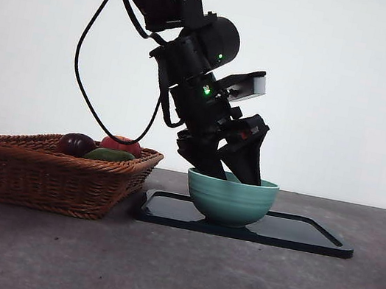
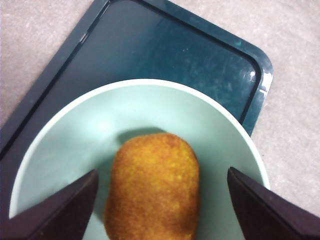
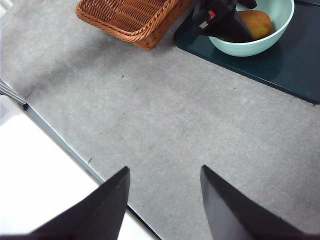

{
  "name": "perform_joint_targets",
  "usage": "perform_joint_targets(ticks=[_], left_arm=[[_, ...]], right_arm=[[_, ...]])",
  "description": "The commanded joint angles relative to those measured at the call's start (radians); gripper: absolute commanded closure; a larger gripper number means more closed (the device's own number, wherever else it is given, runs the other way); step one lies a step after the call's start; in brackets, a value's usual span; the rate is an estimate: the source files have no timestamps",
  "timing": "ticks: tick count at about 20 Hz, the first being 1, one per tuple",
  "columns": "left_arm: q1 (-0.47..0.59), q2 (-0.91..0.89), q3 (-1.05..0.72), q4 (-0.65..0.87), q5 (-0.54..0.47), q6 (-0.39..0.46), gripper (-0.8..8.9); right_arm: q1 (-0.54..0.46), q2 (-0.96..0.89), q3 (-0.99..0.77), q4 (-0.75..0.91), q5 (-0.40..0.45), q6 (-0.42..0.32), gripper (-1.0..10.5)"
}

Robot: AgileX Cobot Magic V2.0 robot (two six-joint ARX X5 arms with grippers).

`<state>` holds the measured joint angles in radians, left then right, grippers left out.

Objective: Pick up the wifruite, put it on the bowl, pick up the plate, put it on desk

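From my remote station I read no brand, label or writing anywhere on the desk (image 1: 170, 275). Toward its left edge stands one wicker basket (image 1: 53, 172) holding three fruits that I can count: one dark, one green, one red. Just right of it lies one dark teal plate (image 1: 311, 236), a flat rimmed tray, with the single bowl (image 1: 231, 196) standing on its left half. One wifruite (image 2: 152, 187) lies inside the bowl, on its floor. My left gripper (image 1: 237, 169) reaches down into the bowl, its jaws spread wide on either side of the wifruite with a clear gap on each side. My right gripper (image 3: 162, 200) waits well apart above bare desk near its edge, jaws parted and holding nothing.
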<state>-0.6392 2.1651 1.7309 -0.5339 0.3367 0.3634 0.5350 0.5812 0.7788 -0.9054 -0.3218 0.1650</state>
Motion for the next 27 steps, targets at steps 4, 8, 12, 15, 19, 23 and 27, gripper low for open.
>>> perform_joint_targets(ticks=[4, 8, 12, 15, 19, 23, 27], left_arm=[[-0.016, 0.045, 0.028, 0.002, -0.028, 0.019, 4.21], [-0.019, 0.045, 0.028, 0.007, -0.03, 0.018, 6.1], [-0.018, 0.036, 0.034, 0.006, -0.03, 0.0, 6.42], [-0.016, 0.029, 0.091, -0.035, -0.029, -0.034, 6.42], [-0.011, 0.025, 0.264, -0.174, -0.017, -0.048, 6.42], [0.008, -0.016, 0.438, -0.277, -0.014, -0.135, 6.64], [0.055, -0.154, 0.458, -0.328, -0.014, -0.178, 6.64]], right_arm=[[0.006, 0.003, 0.008, 0.006, -0.003, 0.011, 7.2], [0.006, 0.003, 0.008, 0.006, -0.003, 0.011, 7.2], [0.006, 0.003, 0.008, 0.006, -0.003, 0.01, 7.2], [0.006, 0.003, 0.008, 0.006, 0.008, 0.01, 7.2], [0.006, 0.003, 0.008, 0.006, 0.008, 0.01, 7.2], [0.006, 0.003, 0.008, 0.006, 0.008, 0.01, 7.2], [0.006, 0.003, 0.008, 0.007, 0.008, 0.005, 7.2]])
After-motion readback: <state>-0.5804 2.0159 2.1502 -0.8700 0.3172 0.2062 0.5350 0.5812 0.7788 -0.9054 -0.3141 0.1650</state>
